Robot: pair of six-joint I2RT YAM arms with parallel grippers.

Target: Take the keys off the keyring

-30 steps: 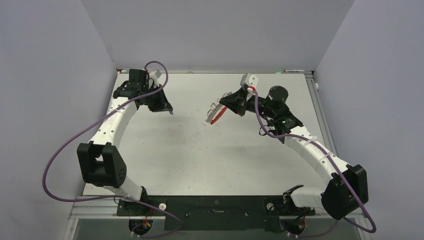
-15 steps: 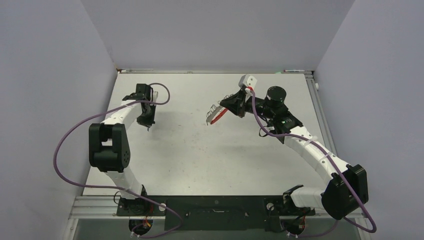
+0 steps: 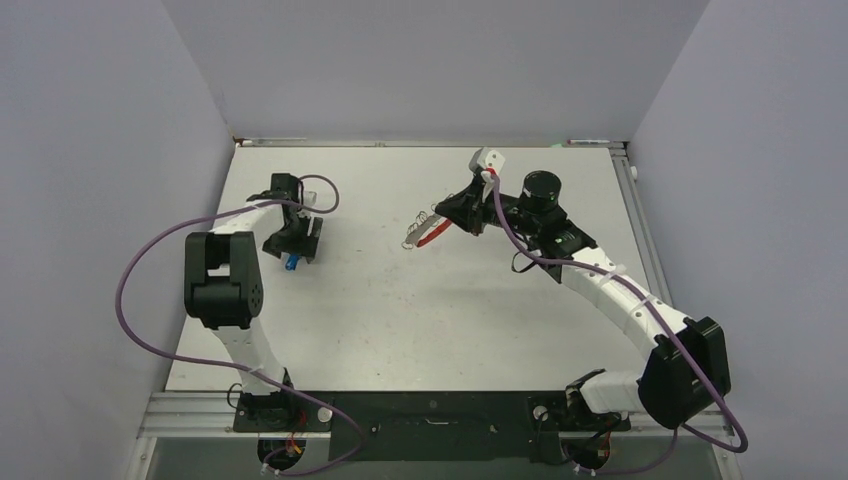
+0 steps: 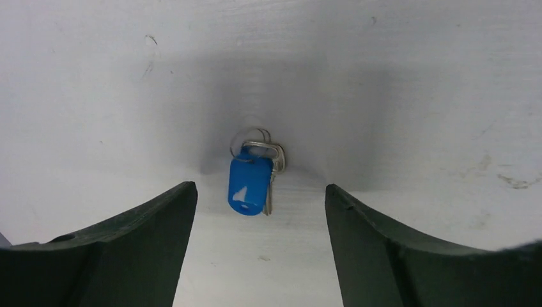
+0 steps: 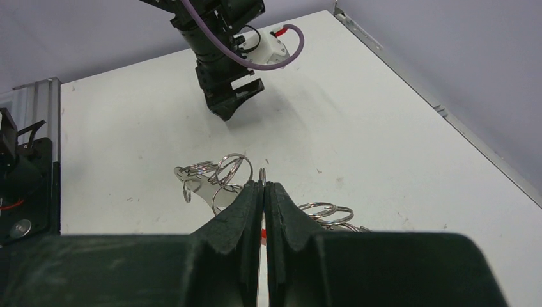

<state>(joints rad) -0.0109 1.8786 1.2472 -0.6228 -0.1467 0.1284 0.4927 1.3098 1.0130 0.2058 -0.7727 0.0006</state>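
Qty: 1 blue-head key (image 4: 248,183) w/ 1 silver key (image 4: 272,167) behind it, flat on bench (image 3: 420,320) at 10 o'clock. 1 red keyring (image 3: 434,233) at 12 o'clock. L fingers (image 3: 294,248), clenched on the key 1 s earlier, stood released astride it. R fingers (image 5: 263,187) were clenched on keyring. Red band was mostly hidden in R wrist view. Wire loops (image 5: 230,169) overlapped, so count unclear.

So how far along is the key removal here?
Done: the blue-headed silver key lies loose on the white table under the open left end effector. In hand: the shut right end effector grips the red arc-shaped keyring. Left: no other key in sight, just the keyring's own flat silver plate among its wire loops.
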